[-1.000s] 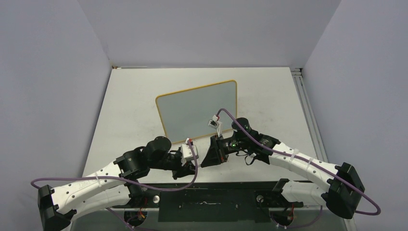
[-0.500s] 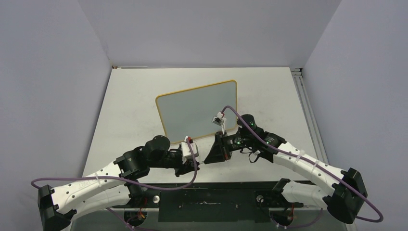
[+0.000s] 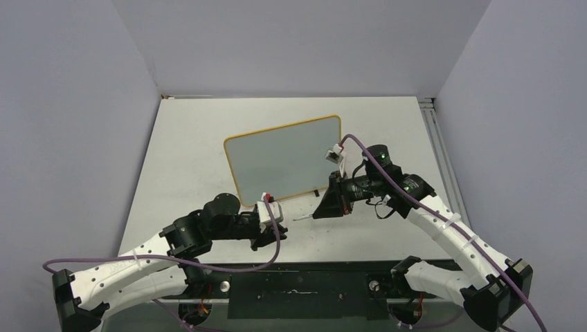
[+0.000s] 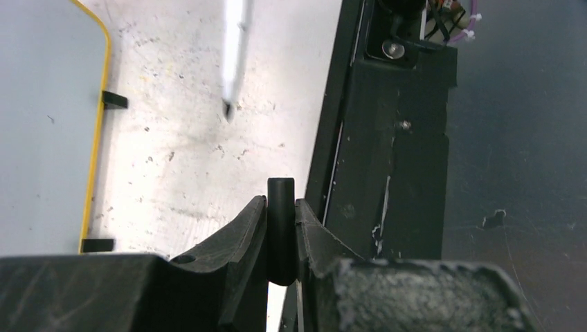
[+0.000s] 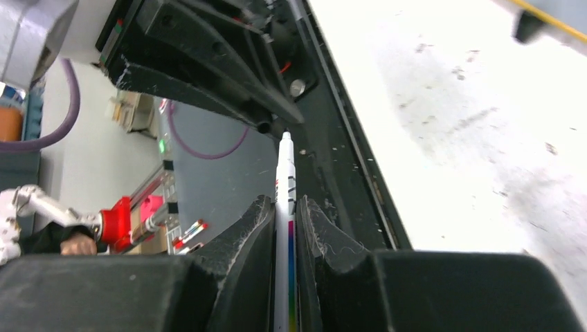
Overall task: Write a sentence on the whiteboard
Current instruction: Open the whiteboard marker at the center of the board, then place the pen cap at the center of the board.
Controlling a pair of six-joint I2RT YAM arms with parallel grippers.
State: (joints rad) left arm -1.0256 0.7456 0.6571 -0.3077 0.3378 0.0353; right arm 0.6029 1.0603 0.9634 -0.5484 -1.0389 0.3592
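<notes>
Left tool (image 4: 280,211) is clenched on a short black cap (image 4: 280,190), which stands up between its fingers. Just ahead of it I see the tip of the marker pen (image 4: 234,55) pointing back toward the cap, with a gap between the two. That tip is clear of the scuffed white surface (image 4: 180,173) beneath it.

My right tool (image 5: 285,205) is clamped on the pen's white barrel (image 5: 285,173), the writing end poking out past its fingertips toward the left tool.

From overhead, the left tool (image 3: 277,235) and right tool (image 3: 317,216) face each other high over the near part of the surface (image 3: 387,138), with the pen (image 3: 304,218) between them.

Beyond both tools lies the whiteboard (image 3: 284,159), flat on the surface, its yellow frame turned slightly askew. Its near edge runs just past the right tool's wrist, and its two black feet show off to the left tool's left side.
</notes>
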